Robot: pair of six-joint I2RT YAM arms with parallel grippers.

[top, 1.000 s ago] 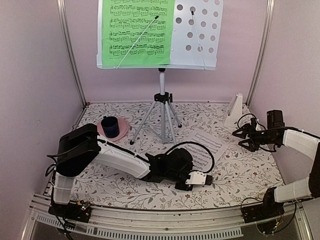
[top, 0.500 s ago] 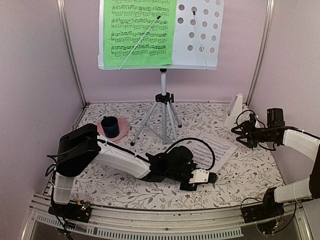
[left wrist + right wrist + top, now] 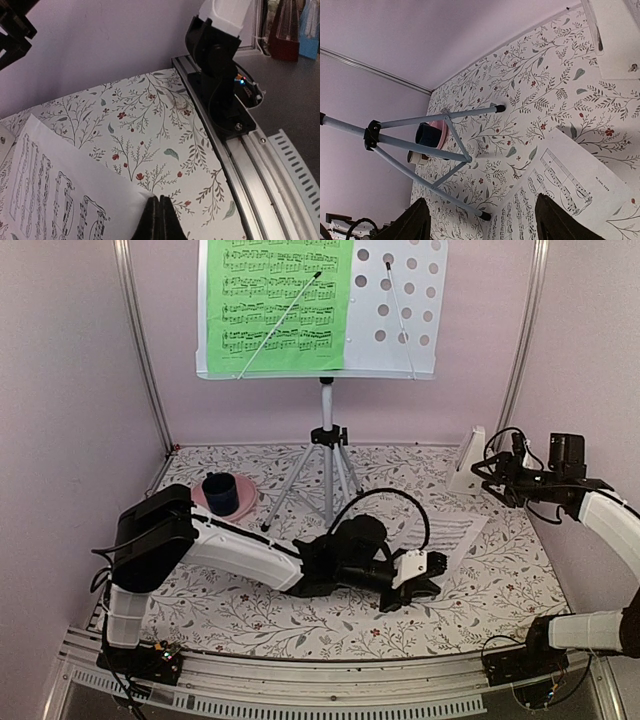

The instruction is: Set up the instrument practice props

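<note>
Since the earlier frame the left jaws have travelled right across the worktop (image 3: 250, 622), taking the white sheet (image 3: 458, 533) with them. The right jaws have risen and drawn back toward the metronome (image 3: 468, 462).

The left jaws are together, clamped on the near corner of the white sheet. The rest of that sheet spreads out to the right of the music stand (image 3: 326, 455) legs. The right jaws stand apart, holding nothing, just beside the metronome at the back right.

The green sheet (image 3: 275, 305) sits on the left half of the stand's desk. The dark blue cup (image 3: 221, 492) stands on the pink plate (image 3: 203, 504); its contents cannot be made out.
</note>
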